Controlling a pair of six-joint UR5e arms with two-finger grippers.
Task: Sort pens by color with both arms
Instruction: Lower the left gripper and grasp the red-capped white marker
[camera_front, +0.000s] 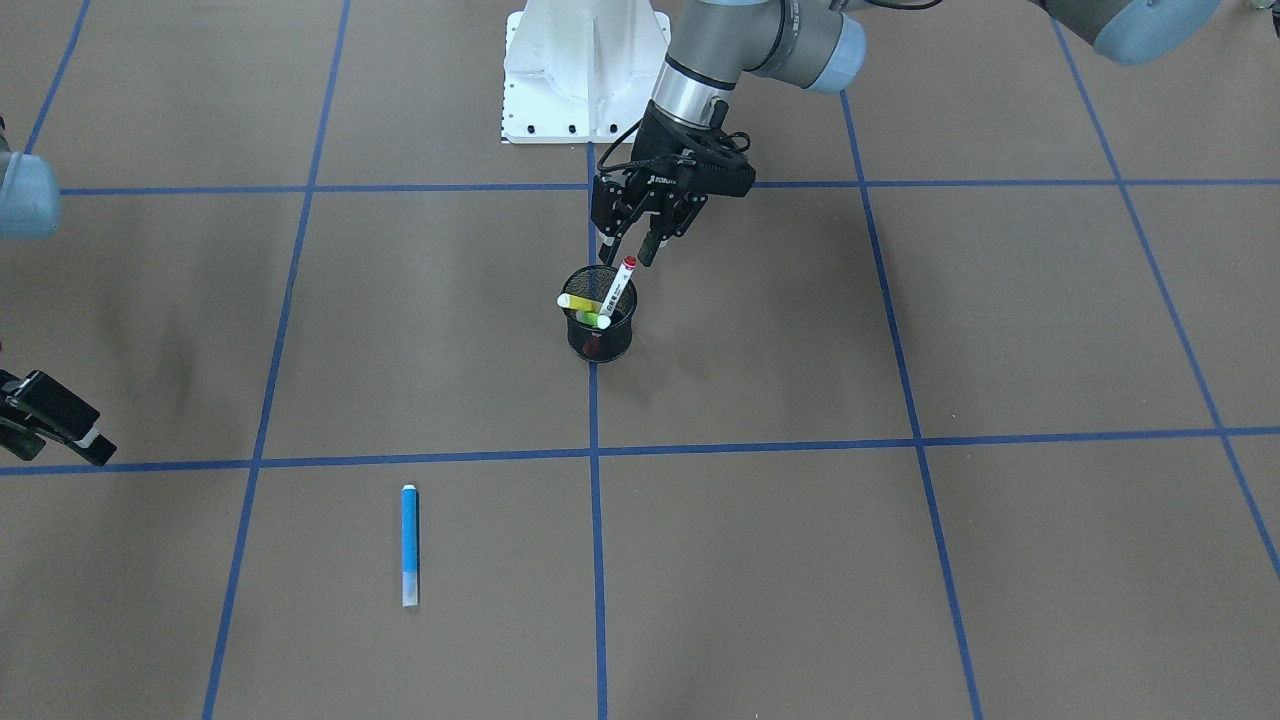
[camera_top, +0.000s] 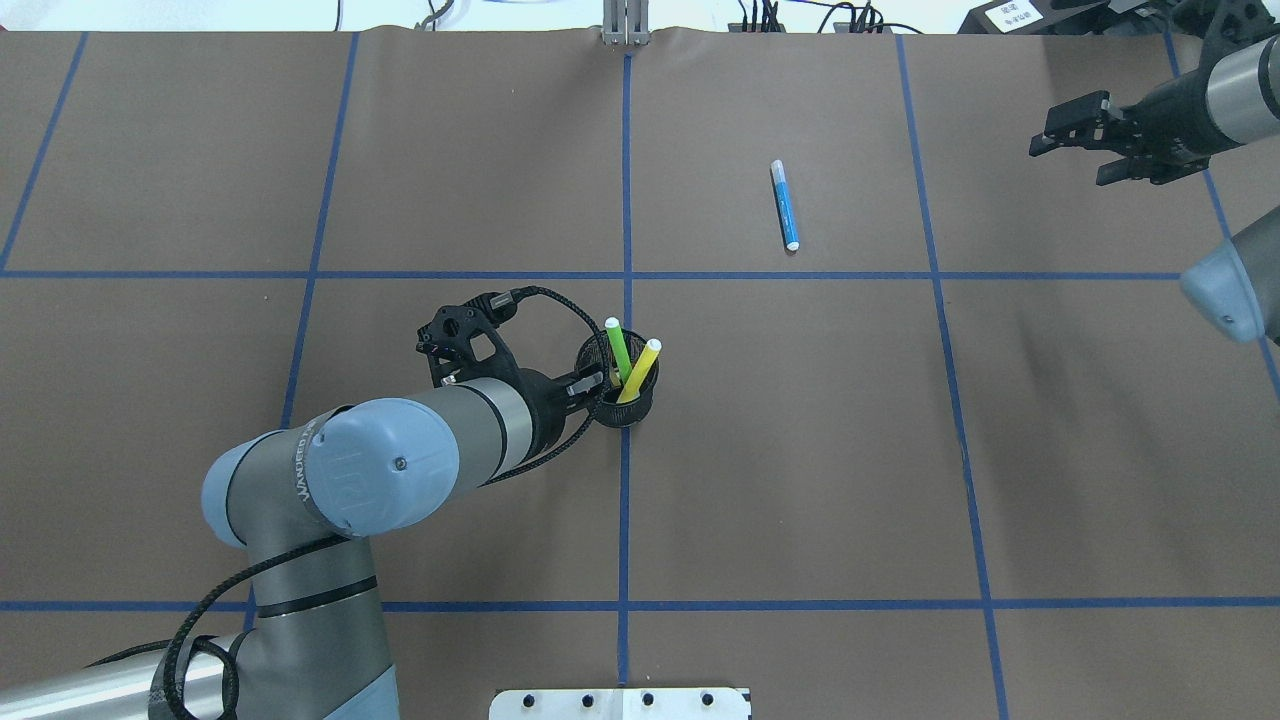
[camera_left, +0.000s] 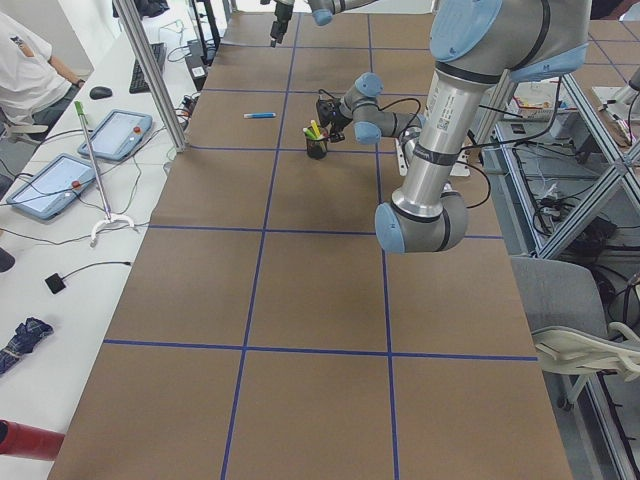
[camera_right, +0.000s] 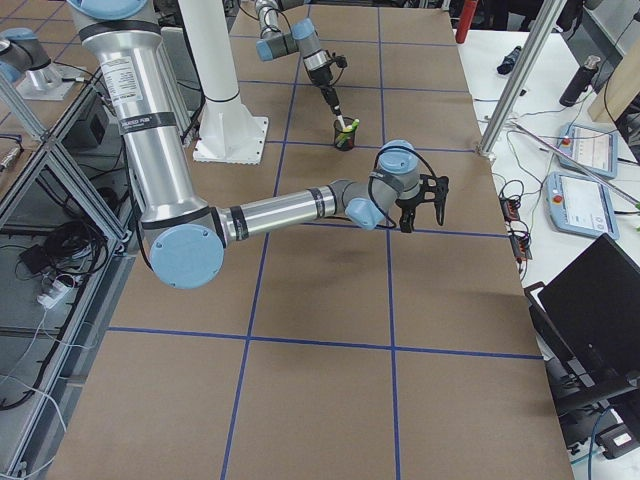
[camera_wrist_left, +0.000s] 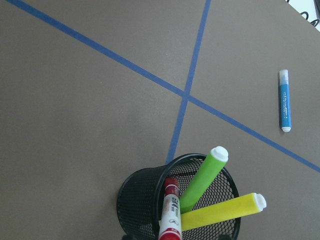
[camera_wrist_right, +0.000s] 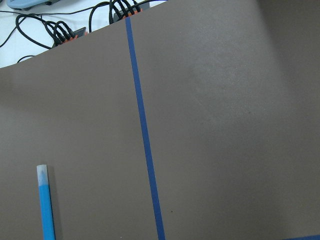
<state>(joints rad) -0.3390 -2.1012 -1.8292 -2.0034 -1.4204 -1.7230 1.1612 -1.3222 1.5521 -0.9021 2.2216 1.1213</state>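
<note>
- Nearest the robot's edge of the table (camera_top: 800, 450), the left arm (camera_top: 400, 470) reaches out to the middle, over a blue tape line between two crossings.
- There the left gripper (camera_front: 629, 250) hangs just over a black mesh cup (camera_front: 600, 345). Its fingers are apart, one on each side of the red cap, and not yet pressing on it.
- Three pens stand tilted in the cup: the white one with red ends (camera_front: 617, 288) leans toward the gripper, while the green (camera_top: 619, 350) and yellow (camera_top: 640, 370) lean away from the robot.
- The step in hand looks to be taking out the red-ended pen.
  - Ease a little lower so the pads meet the barrel under the cap, then close squarely.
  - Draw the pen out along its own lean. The cup is likely light, and a sideways pull could tip it or drag its neighbours.
- Further out, toward the far right of the table, the blue pen (camera_top: 785, 205) lies flat, already out of the cup.
- Beyond it, by the far right corner, the right gripper (camera_right: 422, 215) hovers with fingers spread, holding nothing.
</note>
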